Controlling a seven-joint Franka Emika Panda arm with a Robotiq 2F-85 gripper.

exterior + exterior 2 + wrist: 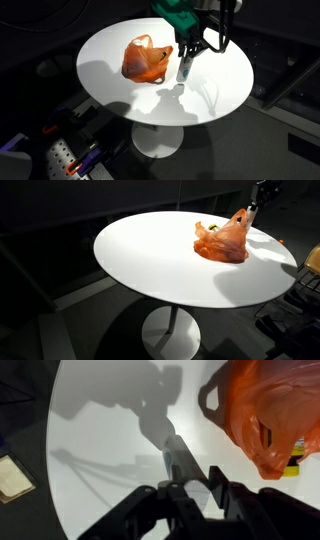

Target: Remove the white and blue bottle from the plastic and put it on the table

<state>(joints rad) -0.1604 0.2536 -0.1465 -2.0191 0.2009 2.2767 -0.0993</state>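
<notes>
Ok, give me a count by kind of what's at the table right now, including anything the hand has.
orange plastic bag: 1
white and blue bottle, held in the hand: 1
yellow item showing inside the bag, kind unclear: 1
Total: 3
</notes>
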